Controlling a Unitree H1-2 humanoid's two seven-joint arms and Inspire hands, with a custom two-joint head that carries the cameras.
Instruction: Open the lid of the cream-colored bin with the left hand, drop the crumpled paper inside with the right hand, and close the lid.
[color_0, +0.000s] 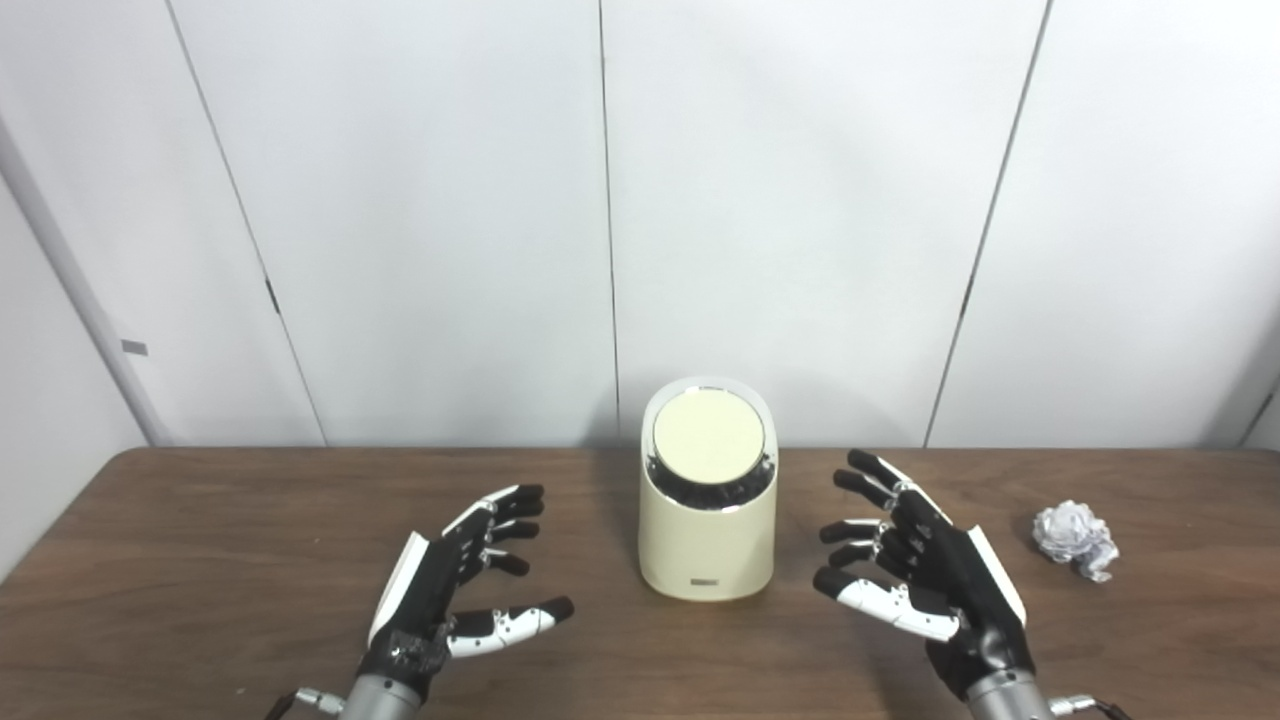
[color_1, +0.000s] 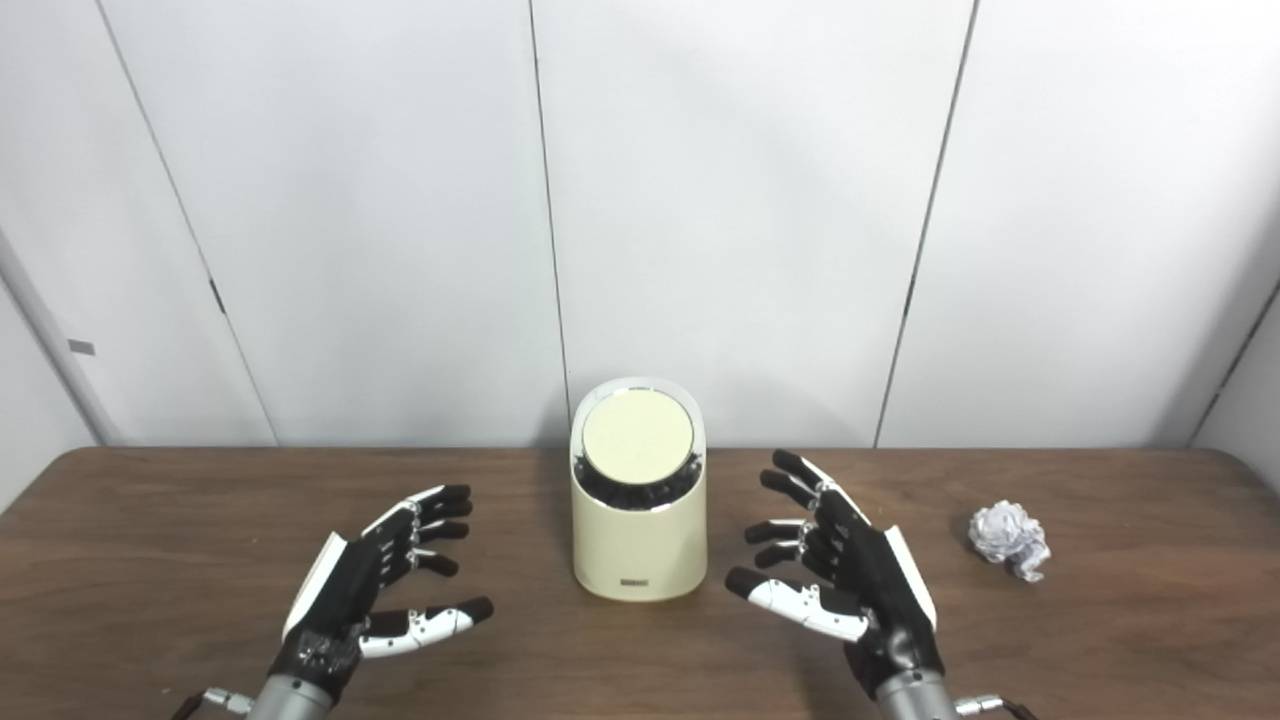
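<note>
Both hands sit nearest the viewer, palms turned inward, fingers spread and holding nothing: the left hand (color_0: 455, 590) to one side of the cream-colored bin (color_0: 708, 540), the right hand (color_0: 925, 570) to the other, neither touching it. Between the two sets of fingertips the bin stands upright, its round lid (color_0: 708, 436) down and tilted toward the viewer. Outward of the right hand's back, well apart from its fingers and near the table's right edge, lies the crumpled paper (color_0: 1075, 540). Likely failure modes: the left fingers, pressing or hooking the lid off-centre, could push the light bin backward or tip it rather than open it; the right hand must turn away from the bin to reach the paper, and a loose, springy ball may slip from a shallow pinch or be knocked off the edge. Both hands converging over the opening could also collide. Underneath is a dark wood-grain table (color_0: 200, 560); behind it stand plain white wall panels (color_0: 420, 220) with thin dark seams.
</note>
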